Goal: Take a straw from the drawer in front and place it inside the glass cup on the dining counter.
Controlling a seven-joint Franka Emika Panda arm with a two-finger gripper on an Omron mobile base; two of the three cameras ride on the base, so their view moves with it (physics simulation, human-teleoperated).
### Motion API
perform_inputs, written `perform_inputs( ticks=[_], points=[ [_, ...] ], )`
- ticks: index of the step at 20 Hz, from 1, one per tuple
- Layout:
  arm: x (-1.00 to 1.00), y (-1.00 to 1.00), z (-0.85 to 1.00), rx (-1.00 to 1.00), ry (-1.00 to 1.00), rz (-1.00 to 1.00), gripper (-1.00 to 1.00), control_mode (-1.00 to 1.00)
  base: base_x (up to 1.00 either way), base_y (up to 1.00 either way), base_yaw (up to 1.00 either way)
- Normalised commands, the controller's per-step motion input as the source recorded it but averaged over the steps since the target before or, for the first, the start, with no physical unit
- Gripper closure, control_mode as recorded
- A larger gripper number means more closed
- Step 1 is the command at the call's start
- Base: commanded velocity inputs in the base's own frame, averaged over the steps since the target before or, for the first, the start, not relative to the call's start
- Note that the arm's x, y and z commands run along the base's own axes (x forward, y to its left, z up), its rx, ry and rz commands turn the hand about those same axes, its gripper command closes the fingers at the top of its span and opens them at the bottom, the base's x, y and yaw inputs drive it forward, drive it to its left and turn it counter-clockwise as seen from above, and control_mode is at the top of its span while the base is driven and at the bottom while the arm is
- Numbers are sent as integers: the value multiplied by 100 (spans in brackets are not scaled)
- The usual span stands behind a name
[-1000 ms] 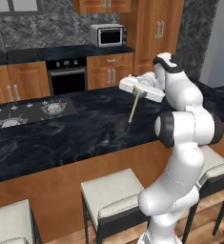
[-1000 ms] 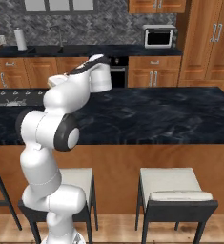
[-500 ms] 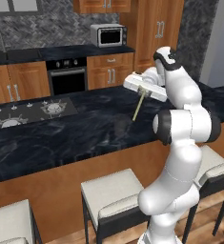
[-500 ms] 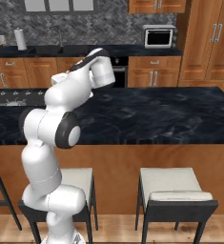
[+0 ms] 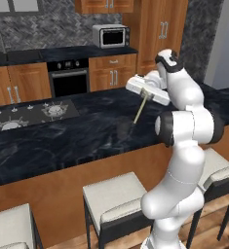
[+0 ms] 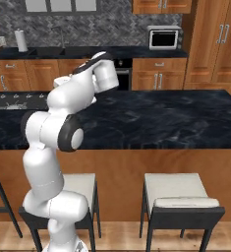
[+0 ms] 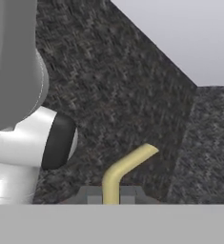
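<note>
1. The end effector [image 5: 144, 92] is clamped tight on the straw [image 5: 139, 110], pinching it near the upper end; in the hand view the bent tip [image 7: 130, 163] curls up from between the fingertips.
2. From the left base view, the straw hangs down and slightly toward the near edge of the counter [image 5: 62, 141]; its long axis is steep but tilted, not truly upright.
3. Right below the straw's lower end sits the glass cup [image 5: 123, 128], a faint dark shape on the dining counter, near the near edge and well short of the cooktop [image 5: 30, 114].
4. My read: the cup lies just beneath and a touch nearer the near edge than the end effector, so lining the lower tip over the rim looks like the crux.
5. Hard to make out: the cup's rim is nearly invisible, and I can't tell whether the tip is above the mouth or already inside.
6. In the right base view the arm's own body blocks the straw and cup.
</note>
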Motion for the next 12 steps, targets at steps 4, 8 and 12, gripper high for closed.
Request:
perform_inputs(
  ticks=[4,8,12],
  points=[
    [0,20,-1,2,0,-19,100,-100,0,0,0],
    [0,21,0,0,-1,-33,100,-100,0,0,0],
    [0,22,0,0,-6,-42,100,-100,0,0,0]
  ],
)
